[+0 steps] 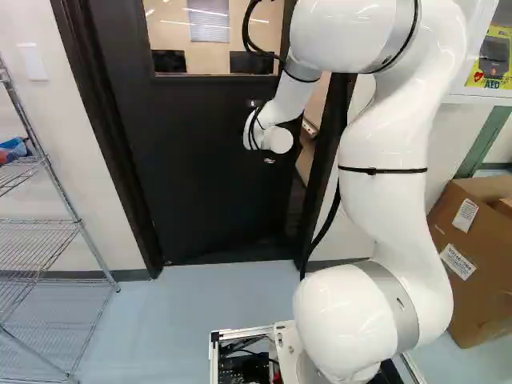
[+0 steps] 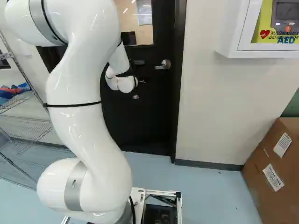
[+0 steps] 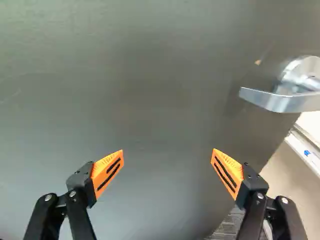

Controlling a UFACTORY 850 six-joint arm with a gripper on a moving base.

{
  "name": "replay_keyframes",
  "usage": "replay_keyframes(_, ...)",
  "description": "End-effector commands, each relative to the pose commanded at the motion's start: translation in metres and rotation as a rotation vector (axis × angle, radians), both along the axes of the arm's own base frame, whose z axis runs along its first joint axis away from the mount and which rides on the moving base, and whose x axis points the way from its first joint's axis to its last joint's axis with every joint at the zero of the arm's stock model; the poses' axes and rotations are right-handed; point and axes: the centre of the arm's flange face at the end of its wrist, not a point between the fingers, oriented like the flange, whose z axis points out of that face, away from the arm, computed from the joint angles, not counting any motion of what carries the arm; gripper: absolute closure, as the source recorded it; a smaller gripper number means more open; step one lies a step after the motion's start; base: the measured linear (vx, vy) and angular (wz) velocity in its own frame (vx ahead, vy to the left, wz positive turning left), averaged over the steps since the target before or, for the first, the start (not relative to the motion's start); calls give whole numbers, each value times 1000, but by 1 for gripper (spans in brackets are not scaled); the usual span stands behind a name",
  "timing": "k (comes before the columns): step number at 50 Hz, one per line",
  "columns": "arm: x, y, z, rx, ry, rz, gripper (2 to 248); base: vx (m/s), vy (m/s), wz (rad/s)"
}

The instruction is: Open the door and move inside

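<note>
Our gripper [image 3: 168, 151] spread, nothing pinched, facing door [image 3: 150, 75].
Lever handle [image 3: 287, 101] sits off to one side. Door looks ajar, so we should push steadily on the handle side, not snag the handle, then roll the base through.

"AUTOMATED", "DEFIBRILLATOR", "AED" on yellow sign [image 2: 265, 19] (box labels [image 2: 273, 177] illegible).

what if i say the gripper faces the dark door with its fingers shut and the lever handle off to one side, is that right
Not shut: the wrist view shows the gripper with its fingers spread apart. It does face the dark door, with the lever handle off to one side.
</note>
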Motion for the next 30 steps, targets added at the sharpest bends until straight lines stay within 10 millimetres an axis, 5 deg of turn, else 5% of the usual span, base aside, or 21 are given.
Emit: replay_keyframes(30,54,42,-9,-39,-36,116,3,0,0,0)
